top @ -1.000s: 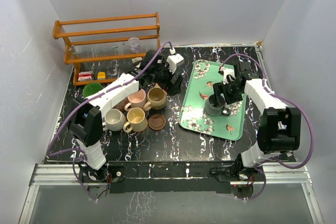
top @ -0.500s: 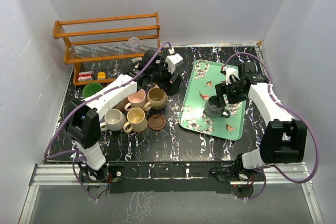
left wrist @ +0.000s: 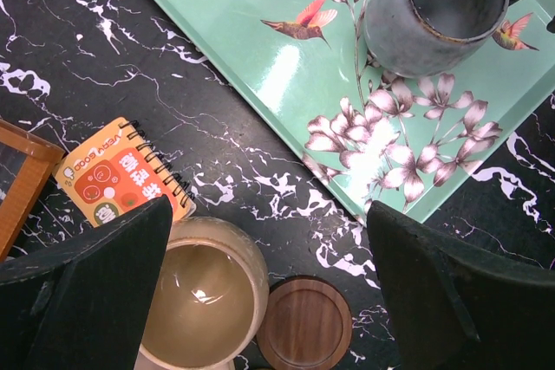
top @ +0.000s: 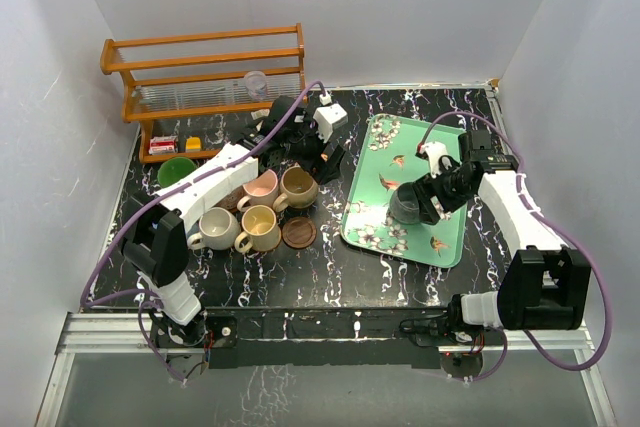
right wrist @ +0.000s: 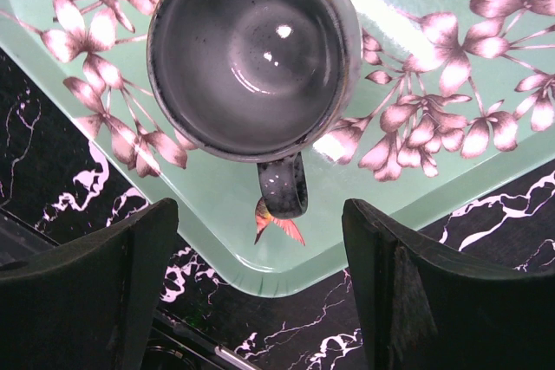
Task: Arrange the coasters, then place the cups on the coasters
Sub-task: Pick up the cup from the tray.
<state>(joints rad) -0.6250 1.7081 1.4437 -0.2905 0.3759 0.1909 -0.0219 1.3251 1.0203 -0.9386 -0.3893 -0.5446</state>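
A grey mug [top: 405,205] stands upright on the green flowered tray [top: 375,232], its handle [right wrist: 283,188] pointing at my right gripper [top: 432,197]. That gripper [right wrist: 260,207] is open, its jaws apart on either side of the handle without touching it. My left gripper [top: 330,159] hangs open over the table between the tan mug [top: 298,185] and the tray, holding nothing. Below it lie the tan mug [left wrist: 204,296] and a bare dark wooden coaster [left wrist: 305,322]. The same coaster [top: 298,232] sits right of the yellow mug [top: 260,228]. Pink [top: 262,187], off-white [top: 217,228] and green [top: 177,170] mugs stand to the left.
A wooden rack [top: 200,72] with a clear plastic cup [top: 256,82] stands at the back left. A small orange spiral-bound card [left wrist: 121,171] lies next to the tan mug. Small red and yellow items [top: 175,145] sit on the rack's low shelf. White walls close in both sides.
My right arm has swung outward and its gripper has risen slightly and moved toward the near right side of the grey mug. My left gripper has hardly moved.
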